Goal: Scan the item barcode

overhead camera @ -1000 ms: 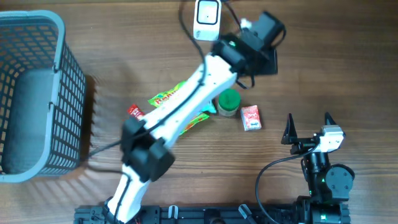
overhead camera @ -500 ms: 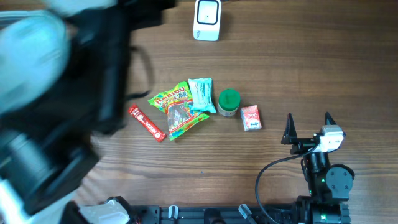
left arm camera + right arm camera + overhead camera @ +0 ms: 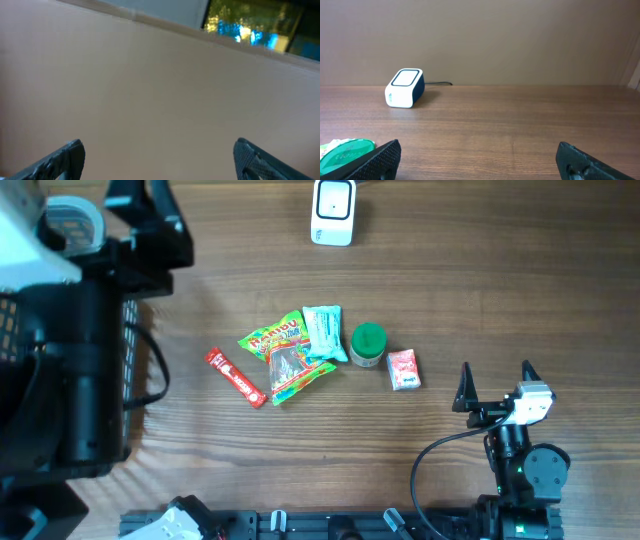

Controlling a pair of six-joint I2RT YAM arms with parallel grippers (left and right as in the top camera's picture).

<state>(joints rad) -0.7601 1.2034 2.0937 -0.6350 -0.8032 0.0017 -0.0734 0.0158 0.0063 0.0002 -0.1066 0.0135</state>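
Left jaws: spread wide, nothing between them, raised high and aimed at bare wall. The left wrist view shows no counter at all, so they're nowhere near a pick. Right jaws: also fully wide and empty, low over the counter (image 3: 480,270), pointing forward. Nothing is gripped, and I read the step in hand as drawing the left arm back to its rest place. Nearest the right jaws is the small red packet (image 3: 403,368), just ahead and to their left, with the green-lidded tub (image 3: 368,345) just beside it. Further left are the teal packet (image 3: 323,332) and candy bag (image 3: 275,338), overlapping. The red stick (image 3: 234,376) lies apart at the far end, nearest the left arm (image 3: 60,360), which hangs over the basket (image 3: 132,370). The scanner (image 3: 333,210) sits well ahead of the right jaws and left of their line. To scan well, take a lone item, not the overlapping ones. Grip it by an edge so the barcode isn't covered; I can't tell which face carries it. Then present that face squarely to the scanner window and hold it steady. The red packet looks like the shorter reach, for the right jaws.
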